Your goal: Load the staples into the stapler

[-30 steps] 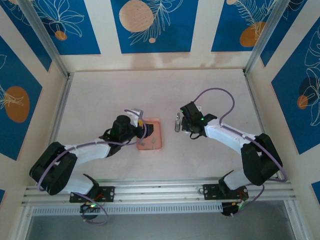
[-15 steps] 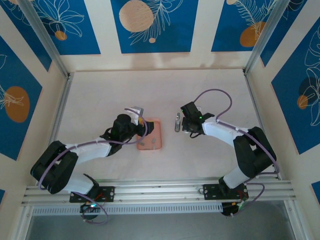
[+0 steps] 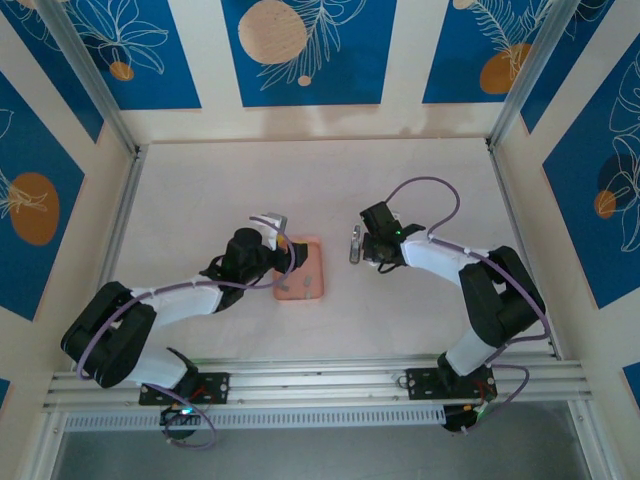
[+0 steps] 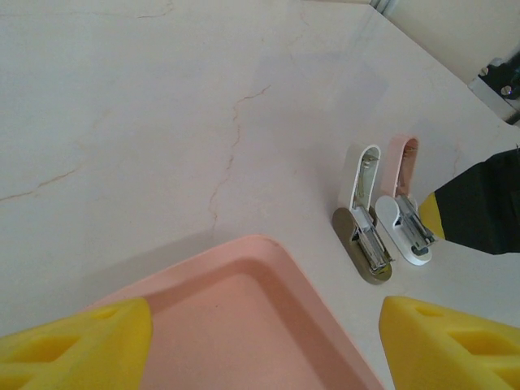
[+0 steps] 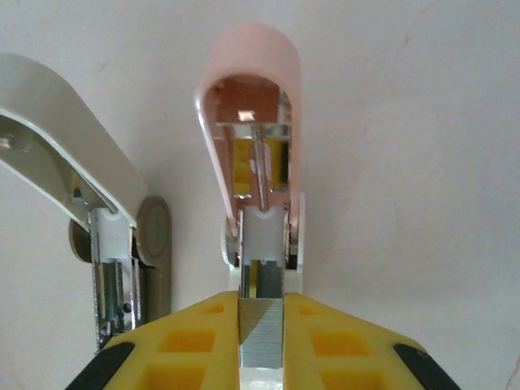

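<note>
Right wrist: the right end effector (image 5: 261, 313) pinches the staples (image 5: 261, 345), the open stapler (image 5: 252, 73) just ahead.

So the table (image 3: 200, 190) is looking like pale marble-ish stuff, with faint hairline veins running across it. A salmon-pink tray (image 4: 244, 317) is sitting flat on it, right below the left gripper (image 4: 260, 345). Two mini staplers are lying side by side just ahead of the right gripper (image 5: 261, 333), both with lids swung up. The pink stapler (image 5: 252, 114) is sitting dead in line with that gripper, and the white-and-grey stapler (image 5: 49, 122) is sitting just to its left in the wrist view. Their bases are sitting really close, maybe touching, tough to say. From the left gripper they're lying ahead and to the right, past the tray's corner.
</note>
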{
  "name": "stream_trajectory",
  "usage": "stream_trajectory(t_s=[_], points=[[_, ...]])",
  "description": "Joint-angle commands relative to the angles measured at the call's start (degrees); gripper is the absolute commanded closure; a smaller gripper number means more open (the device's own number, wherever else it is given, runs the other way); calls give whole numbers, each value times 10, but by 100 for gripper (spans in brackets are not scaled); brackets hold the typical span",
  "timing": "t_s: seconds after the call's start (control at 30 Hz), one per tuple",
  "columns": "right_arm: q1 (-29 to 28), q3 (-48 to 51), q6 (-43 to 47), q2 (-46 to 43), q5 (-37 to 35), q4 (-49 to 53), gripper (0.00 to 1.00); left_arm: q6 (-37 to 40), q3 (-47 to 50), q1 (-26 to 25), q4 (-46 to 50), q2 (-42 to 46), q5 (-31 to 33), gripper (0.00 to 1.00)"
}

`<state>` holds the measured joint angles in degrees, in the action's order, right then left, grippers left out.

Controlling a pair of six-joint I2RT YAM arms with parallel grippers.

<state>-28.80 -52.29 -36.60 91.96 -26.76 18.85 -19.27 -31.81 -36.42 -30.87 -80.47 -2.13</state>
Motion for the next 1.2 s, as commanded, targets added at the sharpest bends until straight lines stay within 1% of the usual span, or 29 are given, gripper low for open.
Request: stream_trajectory(t_s=[0.0,0.33,1.17], points=[[3,-21,10,11,5,-7,83,11,-9,-4,-16,-8,10,26],[7,-26,14,23,-4,2,83,13,-10,-4,-19,-13,13,26],[4,-17,5,45,4,3,83,8,-11,-4,-25,-19,7,26]])
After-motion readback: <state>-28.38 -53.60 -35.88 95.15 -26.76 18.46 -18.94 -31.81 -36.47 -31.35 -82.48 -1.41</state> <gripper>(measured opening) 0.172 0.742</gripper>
